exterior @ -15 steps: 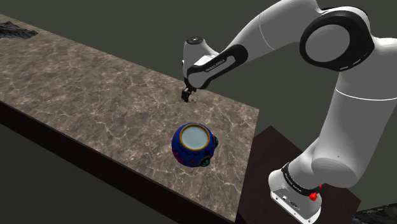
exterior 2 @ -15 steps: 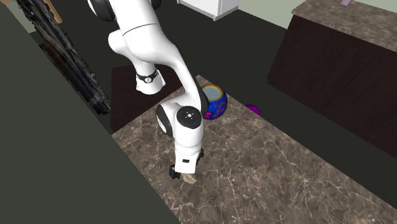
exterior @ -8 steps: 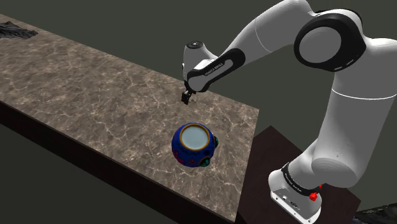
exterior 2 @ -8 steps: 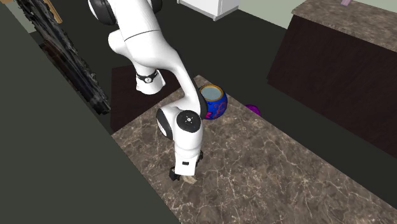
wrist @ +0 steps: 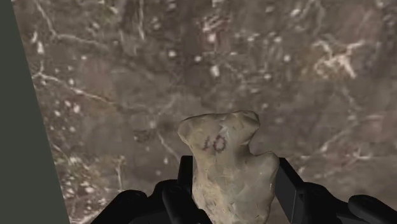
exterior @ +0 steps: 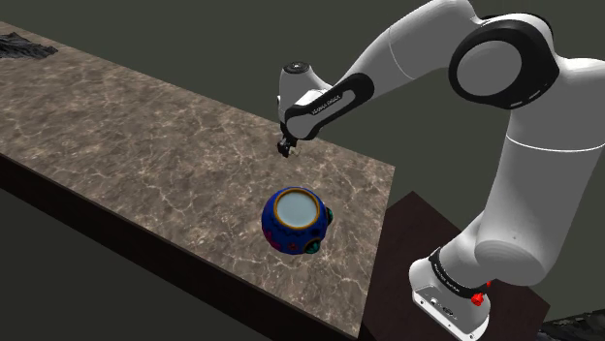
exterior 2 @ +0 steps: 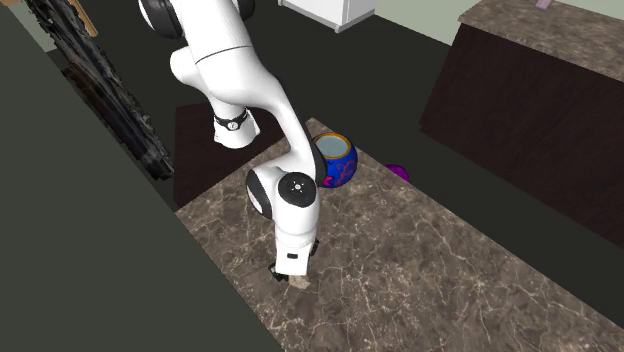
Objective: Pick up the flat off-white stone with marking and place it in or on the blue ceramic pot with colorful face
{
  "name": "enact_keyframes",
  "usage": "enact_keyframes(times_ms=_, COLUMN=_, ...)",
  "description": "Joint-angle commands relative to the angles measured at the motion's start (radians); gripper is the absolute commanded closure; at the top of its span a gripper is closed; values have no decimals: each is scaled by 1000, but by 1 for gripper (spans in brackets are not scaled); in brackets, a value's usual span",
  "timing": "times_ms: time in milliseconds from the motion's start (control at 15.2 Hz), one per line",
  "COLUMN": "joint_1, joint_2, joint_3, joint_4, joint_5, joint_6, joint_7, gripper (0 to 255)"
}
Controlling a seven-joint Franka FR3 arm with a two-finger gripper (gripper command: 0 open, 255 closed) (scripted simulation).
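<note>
Stone [wrist: 226, 159] is clamped between the pincer's [wrist: 234, 188] narrowed fingers, low over the tabletop [exterior: 145, 126] near its edge. Grasp looks done; lift and carry to the pot [exterior: 296, 221], well apart, are left.

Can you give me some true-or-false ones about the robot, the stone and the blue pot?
1. The hand has one of its fingers on each side of the stone. True.
2. The stone is inside the blue pot. False: it sits between the fingers, away from the pot.
3. The stone has a dark marking on it. True.
4. The blue pot lies on its side. False: it stands upright, opening facing up.
5. The countertop is plain white. False: it is brown with pale marble veins.
</note>
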Motion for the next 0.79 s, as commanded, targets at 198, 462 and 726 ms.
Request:
enact_keyframes(times_ms=198, joint_1=0, joint_2=4, joint_3=-1, joint_4=-1, joint_5=-1, joint_6=1, joint_7=1, gripper=255)
enact_keyframes(times_ms=462, joint_1=-5, joint_2=-26, joint_3=4, joint_4=0, joint_5=9, joint_6=-29, joint_7=-10, gripper=255)
enact_keyframes(times_ms=726, joint_1=-8, joint_2=-63, joint_3=10, joint_4=5, joint_5=21, joint_6=-71, joint_7=-22, gripper=255)
